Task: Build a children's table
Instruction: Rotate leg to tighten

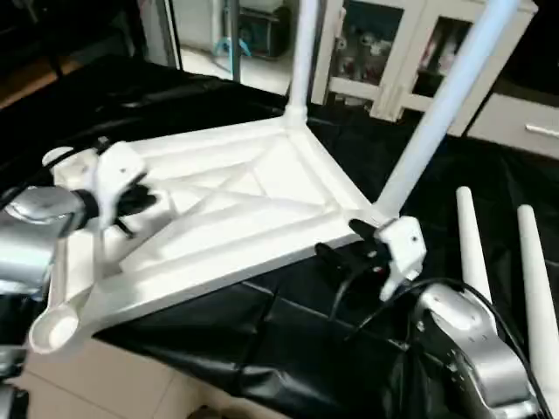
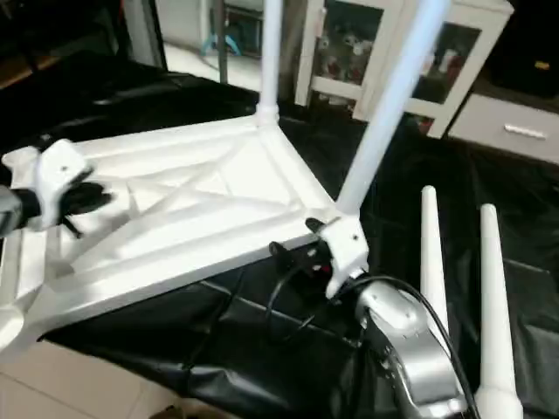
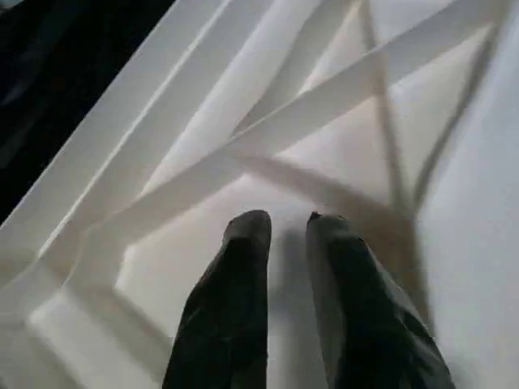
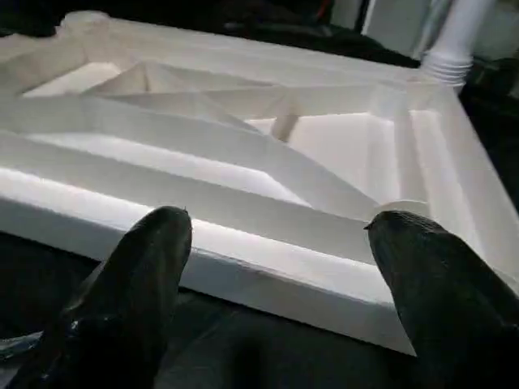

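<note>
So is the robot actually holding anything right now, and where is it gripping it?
Nothing is held. The left gripper hovers over the table top's ribs, nearly closed on air; the right gripper is open before its edge.

White ribbed tabletop [image 1: 227, 205], blk cloth [image 1: 288, 340]

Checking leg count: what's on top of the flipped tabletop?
Two legs stand in the far corner sockets of the tabletop. The near socket is empty; the left gripper covers the fourth.

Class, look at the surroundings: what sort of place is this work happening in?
Probably an indoor room or lab: a work table draped in black sheeting, white glass-fronted cabinets behind it, and pale floor tiles.
</note>
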You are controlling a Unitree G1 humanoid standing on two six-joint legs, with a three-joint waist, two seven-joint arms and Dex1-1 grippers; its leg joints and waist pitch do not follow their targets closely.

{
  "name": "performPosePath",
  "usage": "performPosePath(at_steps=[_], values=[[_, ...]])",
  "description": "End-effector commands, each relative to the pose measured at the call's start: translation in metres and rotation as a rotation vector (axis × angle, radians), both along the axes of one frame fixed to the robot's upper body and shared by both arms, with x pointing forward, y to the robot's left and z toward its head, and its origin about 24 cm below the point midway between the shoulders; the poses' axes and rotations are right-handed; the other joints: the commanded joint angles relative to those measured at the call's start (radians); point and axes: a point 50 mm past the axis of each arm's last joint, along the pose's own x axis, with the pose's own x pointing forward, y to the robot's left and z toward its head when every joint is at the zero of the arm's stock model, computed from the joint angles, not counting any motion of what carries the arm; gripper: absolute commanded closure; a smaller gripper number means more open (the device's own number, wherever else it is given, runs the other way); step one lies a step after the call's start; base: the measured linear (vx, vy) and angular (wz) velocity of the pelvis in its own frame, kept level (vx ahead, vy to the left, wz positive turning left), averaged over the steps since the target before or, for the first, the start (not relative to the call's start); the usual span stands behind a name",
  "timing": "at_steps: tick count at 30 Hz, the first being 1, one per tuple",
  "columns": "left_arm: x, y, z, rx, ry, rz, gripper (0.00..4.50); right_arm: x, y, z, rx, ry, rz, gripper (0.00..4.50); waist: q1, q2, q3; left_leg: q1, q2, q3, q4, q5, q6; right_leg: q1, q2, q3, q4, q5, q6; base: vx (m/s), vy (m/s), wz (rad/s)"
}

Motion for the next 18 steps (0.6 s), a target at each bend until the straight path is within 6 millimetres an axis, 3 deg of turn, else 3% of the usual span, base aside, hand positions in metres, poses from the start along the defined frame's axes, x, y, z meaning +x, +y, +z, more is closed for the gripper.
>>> performPosePath(at_steps=[1,7,9,11,15,18], values=[[0.000,-0.004,-0.005,0.044,0.018,-0.005,3.53,0.002,-0.001,-0.003,-0.051,0.022,0.013,0.67,-0.003,0.019,-0.059,0.020,0.039,-0.011,-0.084,-0.180,-0.024,0.043,-0.064,0.051,-0.057,-0.116,-0.190,0.000,0.000,0.00],[0.010,-0.013,-0.039,0.090,0.084,0.000,3.53,0.009,0.005,-0.001,-0.084,0.011,0.035,0.67,0.004,0.009,-0.064,0.019,0.035,-0.014,-0.082,-0.185,-0.032,0.048,-0.068,0.053,-0.060,-0.140,-0.156,0.000,0.000,0.00],[0.015,-0.020,-0.048,0.073,0.092,-0.006,3.53,0.010,0.004,0.001,-0.084,0.005,0.030,0.67,0.006,0.015,-0.067,0.019,0.036,-0.016,-0.081,-0.168,-0.032,0.048,-0.069,0.053,-0.056,-0.112,-0.161,0.000,0.000,0.00],[0.021,-0.026,-0.054,0.069,0.088,-0.002,3.53,0.011,0.003,0.002,-0.081,-0.003,0.022,0.67,0.009,0.013,-0.069,0.023,0.033,-0.014,-0.078,-0.164,-0.031,0.046,-0.065,0.051,-0.057,-0.077,-0.169,0.000,0.000,0.00],[0.035,-0.040,-0.062,0.070,0.076,-0.006,3.53,0.012,0.001,0.004,-0.080,-0.015,0.003,0.67,0.012,0.009,-0.073,0.016,0.033,-0.017,-0.075,-0.133,-0.022,0.057,-0.069,0.051,-0.049,-0.011,-0.185,0.000,0.000,0.00],[0.043,-0.054,-0.063,0.023,0.057,-0.016,3.53,0.012,-0.001,0.006,-0.078,-0.027,-0.015,0.67,0.017,0.015,-0.073,0.017,0.035,-0.017,-0.074,-0.135,-0.021,0.057,-0.071,0.051,-0.049,-0.010,-0.191,0.000,0.000,0.00]])
